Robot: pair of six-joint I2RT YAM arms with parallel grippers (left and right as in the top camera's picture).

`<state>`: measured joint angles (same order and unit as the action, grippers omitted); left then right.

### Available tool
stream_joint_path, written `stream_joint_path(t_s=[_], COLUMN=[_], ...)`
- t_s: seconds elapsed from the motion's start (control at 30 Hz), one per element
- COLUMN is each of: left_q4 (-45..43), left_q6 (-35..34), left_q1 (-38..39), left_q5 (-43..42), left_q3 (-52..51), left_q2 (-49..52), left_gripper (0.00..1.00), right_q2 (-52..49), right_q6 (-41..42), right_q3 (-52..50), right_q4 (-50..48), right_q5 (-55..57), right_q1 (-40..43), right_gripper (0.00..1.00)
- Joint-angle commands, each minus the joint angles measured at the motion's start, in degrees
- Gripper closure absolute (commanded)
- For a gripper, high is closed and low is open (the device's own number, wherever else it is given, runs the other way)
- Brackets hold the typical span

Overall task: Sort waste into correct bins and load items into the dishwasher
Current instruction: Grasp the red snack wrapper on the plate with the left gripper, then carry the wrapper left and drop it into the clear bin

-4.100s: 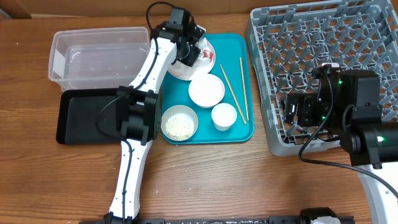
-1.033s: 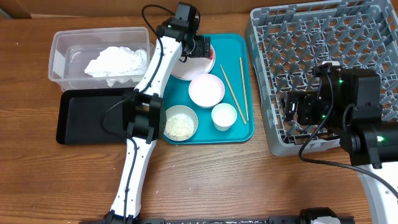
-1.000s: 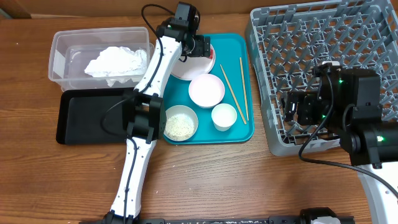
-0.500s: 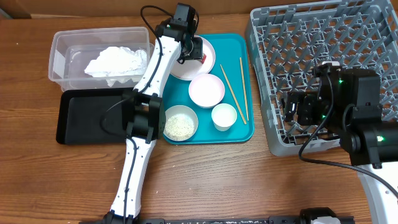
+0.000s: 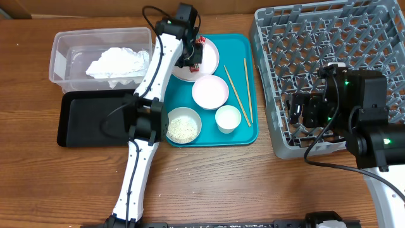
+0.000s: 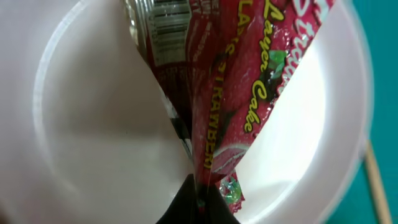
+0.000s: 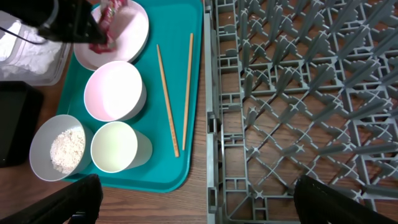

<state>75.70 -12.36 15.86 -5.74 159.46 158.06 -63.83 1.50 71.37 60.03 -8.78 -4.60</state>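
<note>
Wooden surface (image 5: 221,183): carrying everything listed below.

Grey dish rack (image 5: 266,76): sitting at the right end and holding no dishes.

Teal tray (image 5: 237,44): lying just left of the rack and bearing all the dishes.

Clear tub (image 5: 63,57): standing at the far left, with the crumpled napkins (image 5: 117,63) lying inside it.

Black tray (image 5: 88,120): lying just in front of the tub, with nothing showing in it.

Right claw (image 7: 202,193): hovering over the rack's near left part, with its fingers spread wide and gripping nothing.

Left claw (image 6: 199,205): reaching over the back of the teal tray and pinching one end of the wrapper.

Plate (image 5: 212,57): sitting at the tray's back left, under the left claw.

Empty bowl (image 5: 210,92): sitting mid-tray.

Second bowl (image 5: 183,126): sitting at the tray's front left and holding the rice (image 5: 183,130).

Cup (image 5: 228,118): standing upright beside the second bowl.

Chopsticks (image 5: 233,95): lying apart along the tray's right side.

Red-and-white wrapper (image 6: 230,93): hanging over the plate, clamped in the left claw.
</note>
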Motion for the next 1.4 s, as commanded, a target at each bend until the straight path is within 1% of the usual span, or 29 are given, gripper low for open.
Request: stream_joint_path(t_s=[0.0, 0.07, 0.17, 0.27, 0.37, 0.47, 0.57, 0.67, 0.7, 0.77, 0.8, 0.83, 1.0, 1.1, 1.3, 1.37], left_q4=[5.1, 8.6, 14.2, 17.7, 21.1, 21.1, 21.1, 20.8, 20.8, 20.6, 20.4, 20.2, 21.1, 21.1, 21.1, 21.1], left_q6=[2.9, 3.1, 2.6, -0.5, -4.5, -5.0, -7.6, -7.6, -7.6, -7.6, -7.6, -7.3, -2.0, 0.5, 2.6, 4.1], left_q1=[-2.0, -2.9, -5.7, -8.5, -12.1, -15.8, -18.7, -20.5, -21.0, -22.4, -22.8, -23.2, -25.0, -25.6, -25.1, -24.1], left_q5=[0.4, 0.9, 5.3, 9.4, 12.2, 8.3, 7.6, 7.7, 7.6, 7.3, 6.7, 5.6, -3.1, -9.3, -10.1, -10.3], left_q3=[11.8, 16.3, 20.6, 20.6, 20.5, 17.4, 12.8, 8.3, 7.1, 6.2, 6.3, 6.8, 12.2, 14.0, 13.5, 11.1], left_q2=[-2.8, -4.8, -9.4, -11.7, -11.8, -11.5, -11.5, -11.5, -11.5, -11.5, -11.5, -11.6, -11.6, -14.0, -24.3, -29.0], left_gripper=[0.96, 0.96, 0.96, 0.96, 0.96, 0.96, 0.96, 0.96, 0.89, 0.26, 0.09, 0.00, 0.00, 0.00, 0.00, 0.00], right_q2=[0.2, 0.2, 0.2, 0.2, 0.2, 0.2, 0.2, 0.2, 0.2, 0.2, 0.2, 0.2, 0.2, 0.2, 0.2, 0.2], right_q6=[0.2, 0.2, 0.2, 0.2, 0.2, 0.2, 0.2, 0.2, 0.2, 0.2, 0.2, 0.2, 0.2, 0.2, 0.2, 0.2], right_q3=[1.7, 1.7, 1.7, 1.7, 1.7, 1.7, 1.7, 1.7, 1.7, 1.7, 1.7, 1.7, 1.7, 1.7, 1.7, 1.7], right_q4=[-0.1, -0.2, -0.2, -0.2, -0.2, -0.2, -0.2, -0.1, -0.1, -0.1, -0.1, -0.1, 0.2, 0.2, 0.3, 0.4], right_q5=[-0.3, -0.3, -0.3, -0.3, -0.3, -0.3, -0.4, -0.4, -0.4, -0.4, -0.4, -0.4, -0.4, -0.4, -0.6, -1.0], right_q1=[-0.3, -0.3, -0.3, -0.3, -0.3, -0.3, -0.3, -0.3, -0.3, -0.3, -0.3, -0.3, -0.3, -0.3, -0.3, -0.3], right_gripper=[0.00, 0.00, 0.00, 0.00, 0.00, 0.00, 0.00, 0.00, 0.00, 0.00, 0.00, 0.00, 0.00, 0.00, 0.00, 0.00])
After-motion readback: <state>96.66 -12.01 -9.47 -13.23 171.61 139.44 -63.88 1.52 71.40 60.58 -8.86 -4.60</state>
